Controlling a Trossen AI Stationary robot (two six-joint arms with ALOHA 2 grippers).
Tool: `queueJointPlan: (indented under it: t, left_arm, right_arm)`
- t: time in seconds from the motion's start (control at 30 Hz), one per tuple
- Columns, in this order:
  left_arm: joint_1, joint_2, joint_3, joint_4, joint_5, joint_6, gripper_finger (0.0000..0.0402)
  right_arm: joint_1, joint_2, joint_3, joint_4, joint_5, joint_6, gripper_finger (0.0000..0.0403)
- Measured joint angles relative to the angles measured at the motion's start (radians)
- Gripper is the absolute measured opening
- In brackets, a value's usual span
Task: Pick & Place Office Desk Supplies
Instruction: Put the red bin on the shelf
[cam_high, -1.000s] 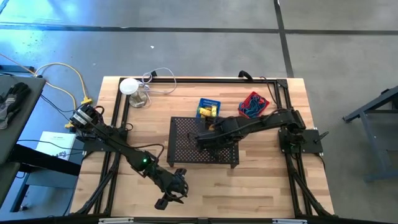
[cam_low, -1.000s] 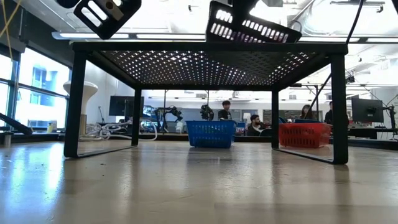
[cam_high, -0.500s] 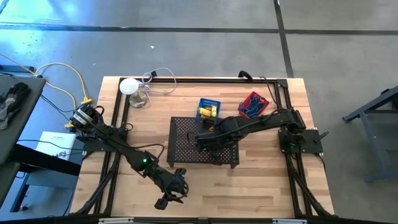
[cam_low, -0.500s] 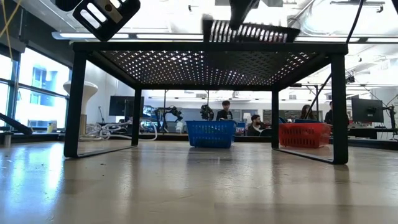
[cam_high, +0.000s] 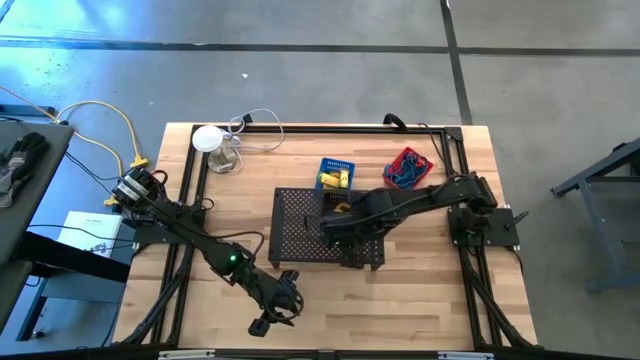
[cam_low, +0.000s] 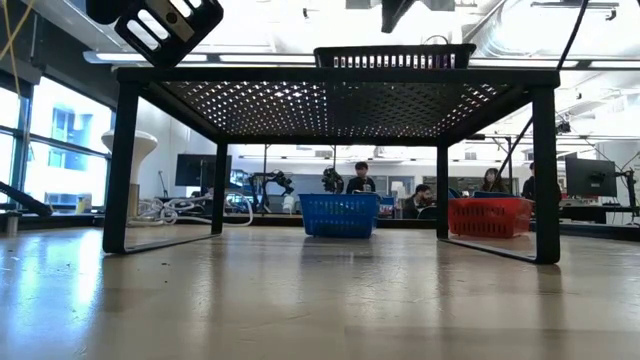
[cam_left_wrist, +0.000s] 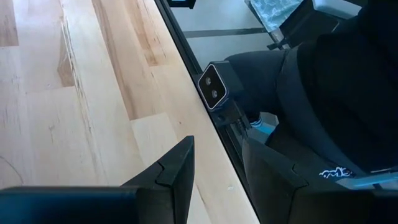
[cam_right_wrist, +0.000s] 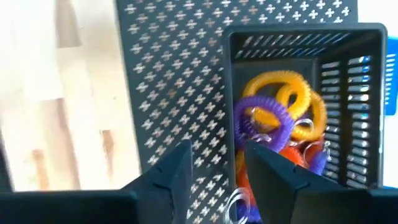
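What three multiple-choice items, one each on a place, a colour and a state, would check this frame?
1. Where does the small black basket stand?
A. on the black mesh stand
B. on the floor
C. inside the red basket

2. What colours are the coiled rings in that basket?
A. green and white
B. yellow, purple and orange
C. all black

3. How is the right pincer?
A. shut on the basket
B. shut on a ring
C. open, holding nothing

Answers:
1. A, the right wrist view shows it resting on the perforated top.
2. B, those coils fill the basket.
3. C, its fingers stand apart above the stand with nothing between them.
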Motion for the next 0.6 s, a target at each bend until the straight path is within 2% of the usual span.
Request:
queueJointPlan:
  t: [0.23,0.37,0.47,0.6]
  left_arm:
    - [0.0,0.0,0.0,-0.002,-0.007,0.0,0.0132]
    - [0.0,0.0,0.0,-0.003,-0.007,0.0,0.0132]
    - [0.0,0.0,0.0,-0.004,-0.007,0.0,0.0132]
    - [0.0,0.0,0.0,-0.004,-0.007,0.0,0.0132]
  right_arm:
    - [0.012,-0.049,0.0,-0.018,-0.013,0.037,0.0124]
    - [0.037,-0.085,0.0,-0.099,-0.073,0.138,0.0122]
    - [0.07,-0.111,-0.008,-0.097,-0.107,0.184,0.0121]
    - [0.13,-0.136,-0.007,-0.1,-0.073,0.238,0.0121]
